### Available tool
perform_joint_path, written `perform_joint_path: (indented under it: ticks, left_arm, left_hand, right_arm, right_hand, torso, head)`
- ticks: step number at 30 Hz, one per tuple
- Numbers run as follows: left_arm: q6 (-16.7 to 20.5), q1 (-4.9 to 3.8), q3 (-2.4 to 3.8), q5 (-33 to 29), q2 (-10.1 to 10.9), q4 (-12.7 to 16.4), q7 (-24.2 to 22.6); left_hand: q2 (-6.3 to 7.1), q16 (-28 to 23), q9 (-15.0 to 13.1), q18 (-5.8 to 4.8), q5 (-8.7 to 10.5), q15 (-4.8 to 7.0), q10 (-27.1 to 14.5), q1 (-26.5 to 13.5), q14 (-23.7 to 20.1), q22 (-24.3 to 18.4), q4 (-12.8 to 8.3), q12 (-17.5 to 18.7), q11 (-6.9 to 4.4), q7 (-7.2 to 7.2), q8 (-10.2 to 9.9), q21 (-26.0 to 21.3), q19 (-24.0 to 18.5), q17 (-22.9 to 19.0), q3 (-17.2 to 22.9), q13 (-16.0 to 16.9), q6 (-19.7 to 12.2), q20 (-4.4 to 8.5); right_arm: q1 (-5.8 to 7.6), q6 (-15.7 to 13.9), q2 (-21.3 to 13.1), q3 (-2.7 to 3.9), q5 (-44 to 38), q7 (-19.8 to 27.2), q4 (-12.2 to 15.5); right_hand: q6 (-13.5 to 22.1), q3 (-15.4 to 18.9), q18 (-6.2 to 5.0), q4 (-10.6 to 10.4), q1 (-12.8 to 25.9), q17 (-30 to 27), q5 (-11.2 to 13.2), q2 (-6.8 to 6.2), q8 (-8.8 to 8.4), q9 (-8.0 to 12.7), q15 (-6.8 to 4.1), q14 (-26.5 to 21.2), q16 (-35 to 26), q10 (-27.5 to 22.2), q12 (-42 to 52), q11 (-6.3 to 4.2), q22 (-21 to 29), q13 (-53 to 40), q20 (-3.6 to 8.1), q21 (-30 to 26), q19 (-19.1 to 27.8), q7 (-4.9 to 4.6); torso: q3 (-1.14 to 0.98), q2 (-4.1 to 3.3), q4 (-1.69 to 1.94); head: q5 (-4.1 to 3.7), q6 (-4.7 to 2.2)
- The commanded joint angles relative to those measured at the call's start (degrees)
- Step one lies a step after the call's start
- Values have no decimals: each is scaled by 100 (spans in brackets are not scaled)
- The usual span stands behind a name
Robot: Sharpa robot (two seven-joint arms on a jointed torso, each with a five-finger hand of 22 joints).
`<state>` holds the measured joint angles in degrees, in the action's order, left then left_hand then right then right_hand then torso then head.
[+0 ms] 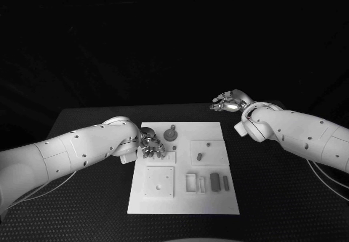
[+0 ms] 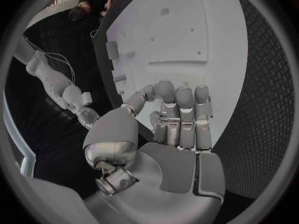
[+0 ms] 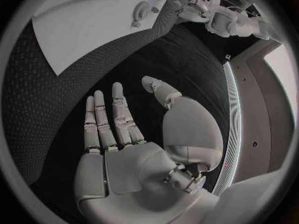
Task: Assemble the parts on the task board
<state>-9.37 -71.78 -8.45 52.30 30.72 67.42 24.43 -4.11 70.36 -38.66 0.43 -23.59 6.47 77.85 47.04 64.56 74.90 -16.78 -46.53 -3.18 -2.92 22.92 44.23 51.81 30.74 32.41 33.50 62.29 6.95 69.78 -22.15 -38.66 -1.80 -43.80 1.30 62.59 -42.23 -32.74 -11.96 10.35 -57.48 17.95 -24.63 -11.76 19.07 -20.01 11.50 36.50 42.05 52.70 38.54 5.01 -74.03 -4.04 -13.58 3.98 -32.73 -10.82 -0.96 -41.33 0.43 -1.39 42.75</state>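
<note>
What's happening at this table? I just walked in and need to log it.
The robot is working at the flat white task board on the black table. Its left hand is down on the board's left side, fingers curled beside the small round grey gear part. Its right hand hovers open off the board, holding nothing.

White task board point(image 1: 211, 201), grey parts point(image 1: 215, 182), black dotted table point(image 1: 276, 201).

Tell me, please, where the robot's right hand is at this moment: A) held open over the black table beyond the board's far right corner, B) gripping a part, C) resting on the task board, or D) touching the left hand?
A: the head view shows the right hand off the task board, and its wrist view shows spread, empty fingers above the black table.
</note>
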Motion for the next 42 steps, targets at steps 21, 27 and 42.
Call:
perform_joint_path:
  ticks: [21,27,42]
  left_arm:
    - [274,-4,-23,717,-49,180,89]
    - [101,-3,-35,737,-55,211,106]
    - [91,-3,-108,805,-62,178,129]
  left_hand:
    - [195,328,-180,-27,-198,244,326,-293,349,128,2,-386,-294,293,459,362,243,13,1126,111,457,707]
    - [179,444,-188,-22,-583,240,373,-453,414,132,2,-516,-327,328,544,419,272,42,1248,161,537,718]
    - [186,578,-200,-5,-817,257,368,-539,441,130,2,-684,-371,369,661,490,292,73,1350,222,568,732]
  right_arm:
    - [-1,64,-13,1,-68,16,10]
    - [-1,65,-8,1,-69,16,13]
    - [-1,63,-2,1,-70,17,13]
  right_hand:
    - [-80,29,94,22,27,-8,-22,-3,25,10,1,-39,25,-922,28,530,-9,8,6,-23,43,-158]
    - [-80,28,94,23,26,-8,-22,-4,26,10,2,-39,25,-922,28,530,-9,8,6,-23,43,-158]
    - [-81,25,95,26,20,-11,-24,-5,27,11,3,-42,27,-922,28,530,-10,8,4,-23,44,-158]
  torso:
    - [0,-3,-2]
    - [0,-1,-1]
    - [3,-3,3]
  head:
    - [37,37]
    - [44,46]
    - [44,52]
